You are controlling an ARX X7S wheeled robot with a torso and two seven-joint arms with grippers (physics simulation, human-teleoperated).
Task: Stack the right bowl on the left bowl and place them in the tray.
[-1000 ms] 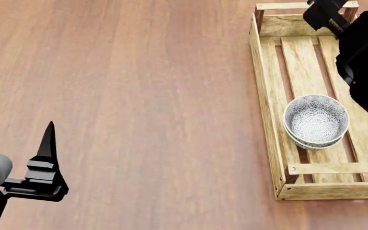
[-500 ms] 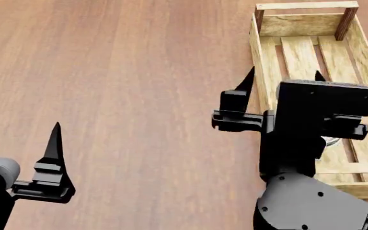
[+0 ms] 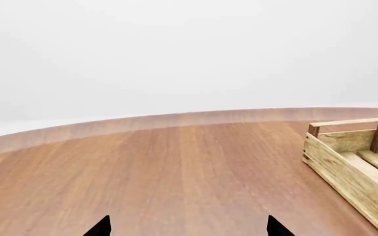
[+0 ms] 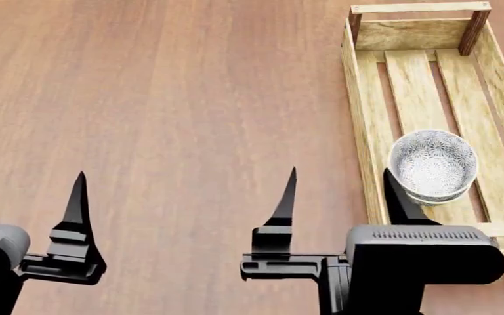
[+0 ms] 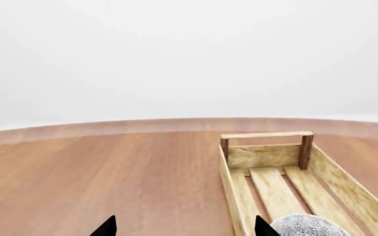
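Two grey-white patterned bowls (image 4: 433, 164) sit nested one in the other, upright, in the near half of the light-wood tray (image 4: 362, 125) at the right. My right gripper (image 4: 340, 174) is open and empty, low in the head view, just left of the tray; one finger overlaps the tray's near-left wall. My left gripper (image 4: 29, 174) is open and empty at the lower left, far from the bowls. In the right wrist view the bowls' rim (image 5: 306, 226) peeks beside the open right gripper (image 5: 185, 222), with the tray (image 5: 265, 156) beyond. The left wrist view shows the left gripper (image 3: 189, 222) open and the tray's far end (image 3: 338, 164).
A brown wooden tabletop (image 4: 165, 118) stretches left of the tray. The tray's far half shows bare slats (image 4: 414, 75). The table's far edge (image 3: 175, 120) meets a plain pale background.
My right arm has come back from over the tray's middle to low and near, left of the tray, uncovering the stacked bowls. The left gripper has barely shifted.
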